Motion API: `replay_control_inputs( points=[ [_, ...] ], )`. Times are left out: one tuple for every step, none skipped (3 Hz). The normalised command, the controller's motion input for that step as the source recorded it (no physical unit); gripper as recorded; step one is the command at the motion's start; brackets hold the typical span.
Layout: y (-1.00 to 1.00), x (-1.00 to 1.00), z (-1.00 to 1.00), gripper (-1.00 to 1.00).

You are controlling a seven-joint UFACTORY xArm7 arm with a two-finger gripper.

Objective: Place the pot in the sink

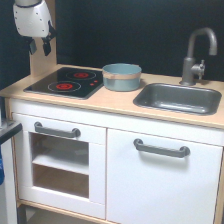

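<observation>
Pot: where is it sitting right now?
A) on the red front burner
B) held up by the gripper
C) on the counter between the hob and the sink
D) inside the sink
C: the pot rests on the wooden counter, just to the exterior view's right of the hob and left of the sink, while the gripper hangs far off at the upper left, holding nothing.

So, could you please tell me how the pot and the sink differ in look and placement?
The pot is round and grey-blue with a tan band; the sink is rectangular and dark grey. The pot stands on the counter, while the sink is sunk into it. The sink is the wider. Both look empty.
</observation>
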Motion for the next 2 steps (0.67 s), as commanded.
replay_control_inputs(
  points=[
    [-0.01, 0.25, -0.1, 1.0],
    [0.0, 0.32, -0.09, 1.0]
  ],
)
